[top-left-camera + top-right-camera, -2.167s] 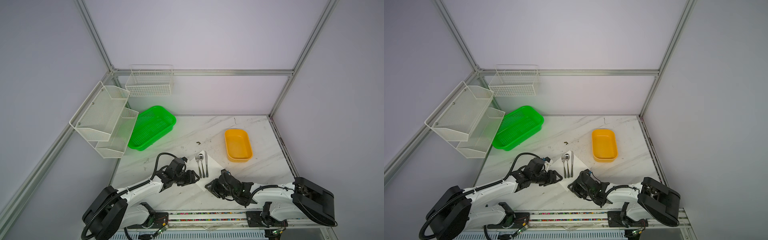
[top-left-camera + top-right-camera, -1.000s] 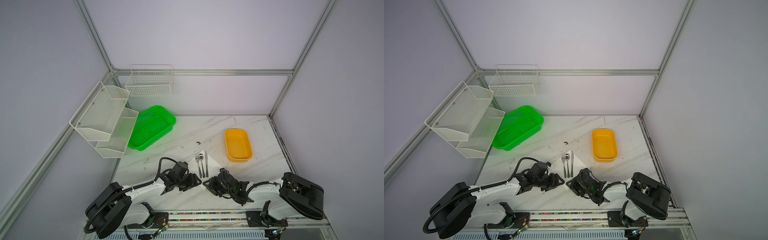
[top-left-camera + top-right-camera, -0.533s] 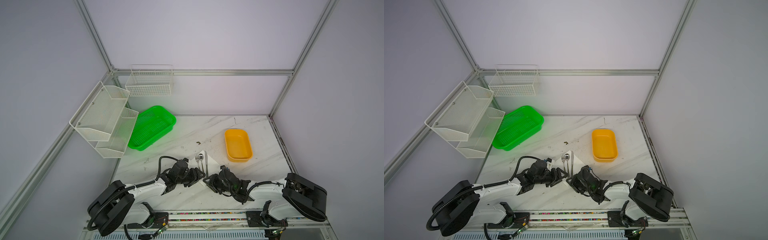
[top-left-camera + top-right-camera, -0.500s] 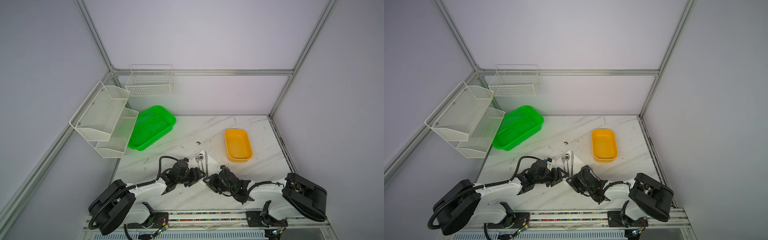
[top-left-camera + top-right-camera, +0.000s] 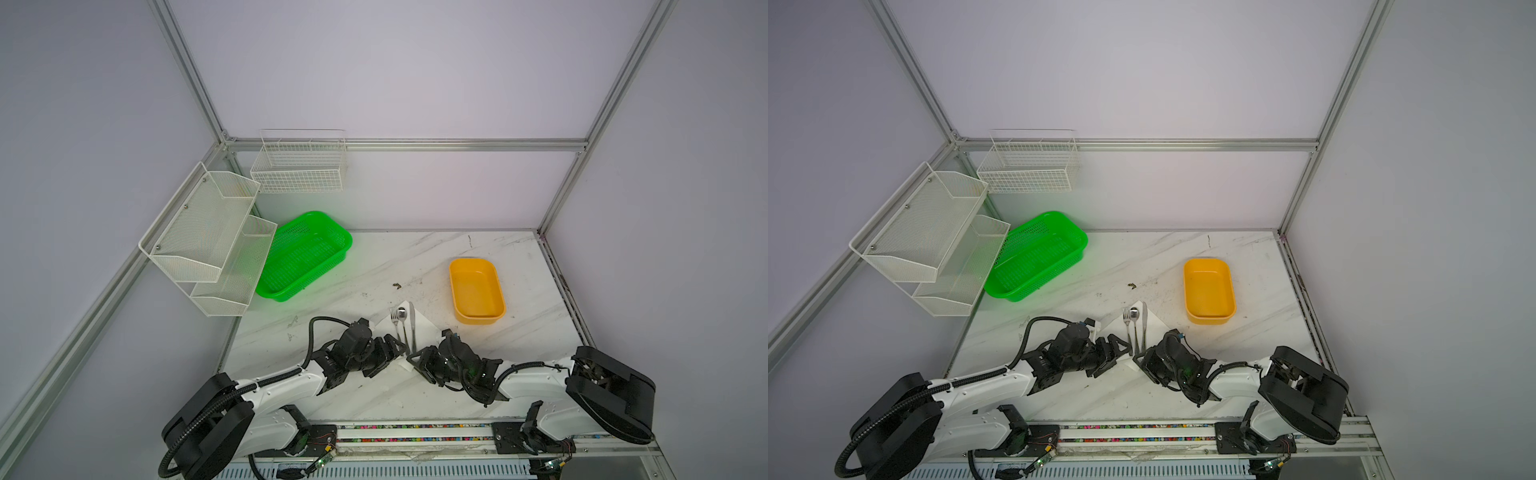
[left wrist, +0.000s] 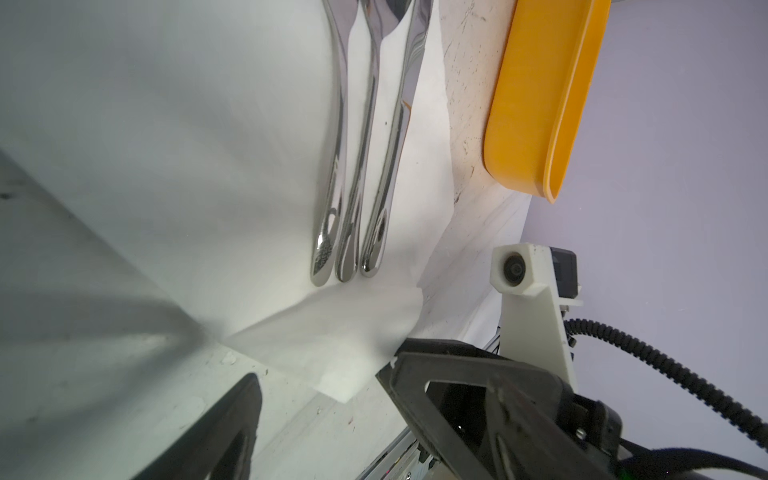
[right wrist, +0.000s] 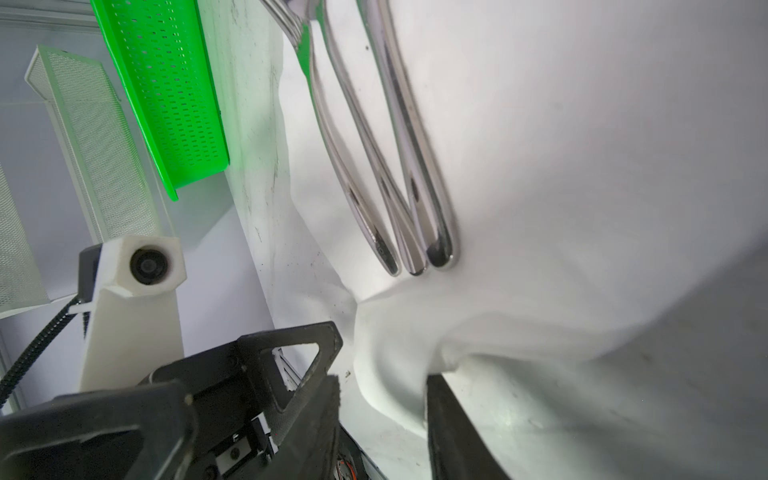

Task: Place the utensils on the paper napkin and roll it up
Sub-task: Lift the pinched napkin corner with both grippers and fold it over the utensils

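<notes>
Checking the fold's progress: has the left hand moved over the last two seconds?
Hardly. The left hand has stayed close to the utensils' handle ends.

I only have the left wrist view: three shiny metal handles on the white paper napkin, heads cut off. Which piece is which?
Observer: In a top view, left to right: slim silver metal fork, round-bowled silver spoon, silver knife.
Operator: Is the napkin's near corner inside the right fingers?
Observer: The right wrist view shows a bunched fold of the napkin between the black right fingers; a firm pinch I cannot confirm.
Operator: Anything left of the napkin?
Observer: A green perforated plastic basket, well apart, far left.
</notes>
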Tool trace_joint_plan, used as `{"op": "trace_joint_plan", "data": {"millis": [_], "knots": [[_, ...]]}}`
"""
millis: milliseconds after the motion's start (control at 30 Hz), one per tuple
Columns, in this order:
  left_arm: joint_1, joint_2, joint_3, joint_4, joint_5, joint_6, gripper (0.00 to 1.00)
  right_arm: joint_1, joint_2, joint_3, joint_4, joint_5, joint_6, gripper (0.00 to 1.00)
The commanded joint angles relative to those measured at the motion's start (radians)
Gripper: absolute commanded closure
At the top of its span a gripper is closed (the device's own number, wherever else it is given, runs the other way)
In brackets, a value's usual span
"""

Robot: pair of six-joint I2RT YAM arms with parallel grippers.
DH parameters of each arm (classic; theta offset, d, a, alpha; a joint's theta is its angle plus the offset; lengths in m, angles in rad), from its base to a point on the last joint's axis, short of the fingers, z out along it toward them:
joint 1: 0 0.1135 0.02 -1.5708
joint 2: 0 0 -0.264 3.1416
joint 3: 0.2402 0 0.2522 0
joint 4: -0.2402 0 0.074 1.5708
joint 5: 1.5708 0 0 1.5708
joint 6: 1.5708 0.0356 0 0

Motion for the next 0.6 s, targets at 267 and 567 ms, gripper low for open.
{"op": "trace_joint_plan", "data": {"millis": [267,567], "knots": [[-0.011,0.106,-0.022,0.234,0.075,-0.045,0.13,-0.012,0.000,0.006,0.050,-0.010,0.025,0.63],[-0.013,0.167,0.017,0.320,0.047,-0.058,0.14,-0.024,-0.013,-0.002,0.050,-0.015,0.016,0.63]]}}
